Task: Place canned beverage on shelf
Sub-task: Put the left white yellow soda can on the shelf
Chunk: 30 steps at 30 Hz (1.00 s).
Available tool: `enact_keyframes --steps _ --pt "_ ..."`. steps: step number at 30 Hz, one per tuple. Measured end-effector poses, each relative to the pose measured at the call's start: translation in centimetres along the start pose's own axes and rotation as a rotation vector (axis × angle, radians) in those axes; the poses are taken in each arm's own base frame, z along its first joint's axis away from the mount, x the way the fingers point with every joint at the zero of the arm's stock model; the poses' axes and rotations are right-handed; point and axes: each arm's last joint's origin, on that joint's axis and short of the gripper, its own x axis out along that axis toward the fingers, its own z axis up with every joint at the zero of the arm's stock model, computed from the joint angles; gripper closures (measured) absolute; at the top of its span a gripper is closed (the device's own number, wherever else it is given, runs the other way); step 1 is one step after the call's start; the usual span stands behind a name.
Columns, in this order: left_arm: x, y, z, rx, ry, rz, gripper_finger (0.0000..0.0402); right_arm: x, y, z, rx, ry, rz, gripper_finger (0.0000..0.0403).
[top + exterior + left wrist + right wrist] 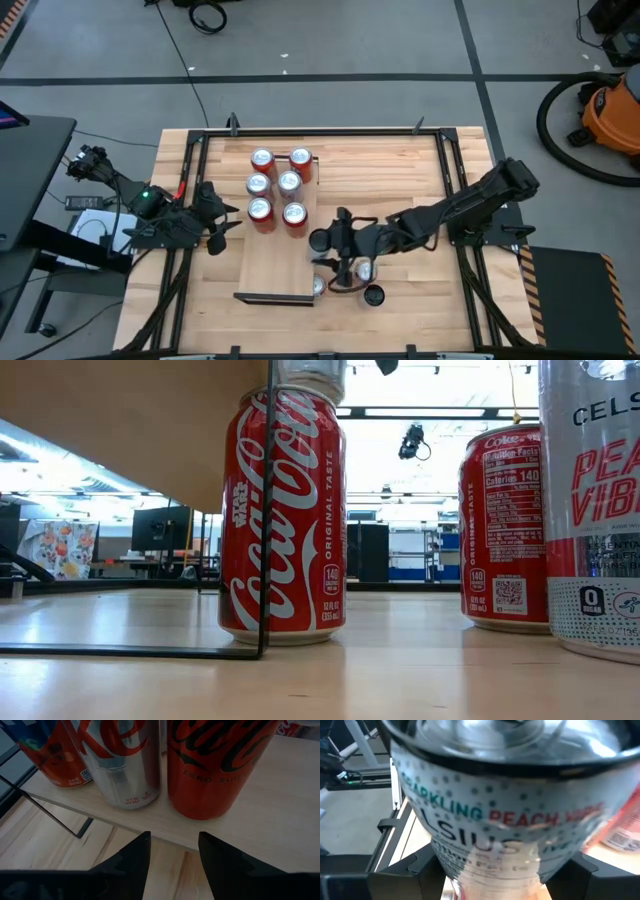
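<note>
A white Celsius peach can point(495, 820) fills my right wrist feed, held in the air just off the shelf's right edge, toward the near end. The right gripper point(492, 870) sits around its lower body, the jaws clamped on it.

From table height I see another Celsius can at the extreme right. A red Coca-Cola can point(283, 510) stands upright beside the shelf's thin black wire leg point(268, 510), and a second red can point(500, 530) stands farther back between the two. All three are on the tabletop, not on the board. From above, the Celsius can among them looks dark-topped and point(373, 295) stands closer to the tabletop's near edge.

The shelf point(275, 265), a long pale plywood board, runs from the tabletop's far edge toward its near edge, left of centre. Six cans point(289, 182) stand in two rows of three at its far end; its near half is bare.

The left gripper point(172, 845) waits at the shelf's left edge, level with the nearest pair of cans. Its jaws are parted and hold nothing. Past them my left wrist feed shows a silver can point(125, 765), a red Zero Sugar can point(215, 770) and an orange-labelled can point(55, 755), all upright on the board.
</note>
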Motion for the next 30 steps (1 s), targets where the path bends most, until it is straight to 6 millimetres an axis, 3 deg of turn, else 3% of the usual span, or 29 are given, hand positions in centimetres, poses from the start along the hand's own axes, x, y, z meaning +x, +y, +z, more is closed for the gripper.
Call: enact_keyframes --steps 16,22,30 --pt "0.0 0.0 0.0 0.001 0.000 0.000 0.0224 5.3 1.5 1.1 -0.033 0.080 -0.046 0.0129" --pt "0.0 0.0 0.0 0.002 0.000 0.000 0.0224 5.6 0.8 1.3 -0.022 0.081 -0.049 0.0122" --pt "0.0 0.0 0.0 0.005 0.000 0.000 0.0224 5.5 0.9 1.8 -0.055 0.037 -0.039 0.0080"
